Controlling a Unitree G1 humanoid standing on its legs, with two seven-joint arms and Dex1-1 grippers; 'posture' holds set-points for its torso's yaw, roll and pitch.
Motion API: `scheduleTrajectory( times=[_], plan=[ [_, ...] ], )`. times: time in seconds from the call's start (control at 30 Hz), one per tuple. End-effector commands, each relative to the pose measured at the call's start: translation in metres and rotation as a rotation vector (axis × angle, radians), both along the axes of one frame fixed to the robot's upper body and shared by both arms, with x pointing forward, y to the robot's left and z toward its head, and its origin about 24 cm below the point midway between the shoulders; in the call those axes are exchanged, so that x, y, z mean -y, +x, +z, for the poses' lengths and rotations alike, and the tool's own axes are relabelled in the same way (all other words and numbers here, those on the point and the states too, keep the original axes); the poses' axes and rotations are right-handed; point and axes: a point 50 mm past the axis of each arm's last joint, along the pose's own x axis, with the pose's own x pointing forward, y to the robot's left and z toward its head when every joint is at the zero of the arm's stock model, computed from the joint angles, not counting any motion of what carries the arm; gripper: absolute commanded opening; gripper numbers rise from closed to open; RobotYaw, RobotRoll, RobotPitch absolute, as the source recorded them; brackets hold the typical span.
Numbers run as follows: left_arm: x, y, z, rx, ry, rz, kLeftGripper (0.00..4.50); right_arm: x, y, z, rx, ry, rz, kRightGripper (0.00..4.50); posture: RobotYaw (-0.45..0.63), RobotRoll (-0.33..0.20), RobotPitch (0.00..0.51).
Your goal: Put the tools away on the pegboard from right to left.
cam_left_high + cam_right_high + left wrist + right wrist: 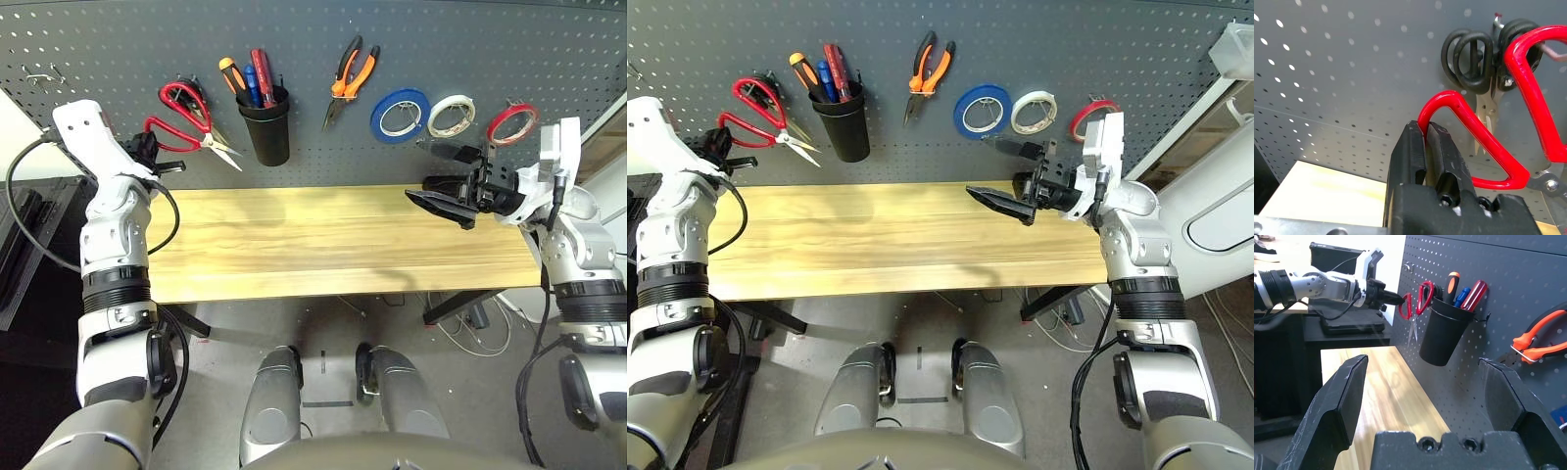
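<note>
The pegboard [323,108] stands behind the bench [323,240]. Across it, from left to right, hang the scissors [186,122] (a second pair tucked behind them), a cup [266,127] holding the screwdrivers [263,76], the pliers [348,80], then three tape rolls [400,115], the rightmost being the thin tape ring [512,123]. The bench lies between the two arms.

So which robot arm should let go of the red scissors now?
The left. Its left gripper is shut on the red scissors at the pegboard, while the right gripper hangs open by the tape rings, far away.
</note>
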Motion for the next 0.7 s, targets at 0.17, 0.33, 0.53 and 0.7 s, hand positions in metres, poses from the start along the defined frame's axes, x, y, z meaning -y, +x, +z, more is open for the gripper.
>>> scheduleTrajectory(
  times=[0.17,0.33,0.53,0.7],
  plan=[
    [0.008,0.000,-0.011,-0.082,0.039,-0.049,2.82,-0.005,0.003,0.012,0.030,0.076,-0.030,4.50,-0.01,0.000,0.099],
    [0.005,-0.008,-0.019,-0.141,0.071,-0.075,4.46,-0.005,0.007,0.011,0.029,0.062,-0.062,4.50,0.00,0.000,0.100],
    [0.001,-0.025,-0.025,-0.226,0.134,-0.129,4.46,-0.002,0.016,-0.004,-0.038,-0.022,-0.162,4.50,0.01,0.000,0.099],
    [0.001,-0.036,-0.042,-0.313,0.145,-0.189,4.46,0.001,0.028,-0.026,-0.179,-0.120,-0.316,4.50,0.01,0.000,0.097]
  ],
)
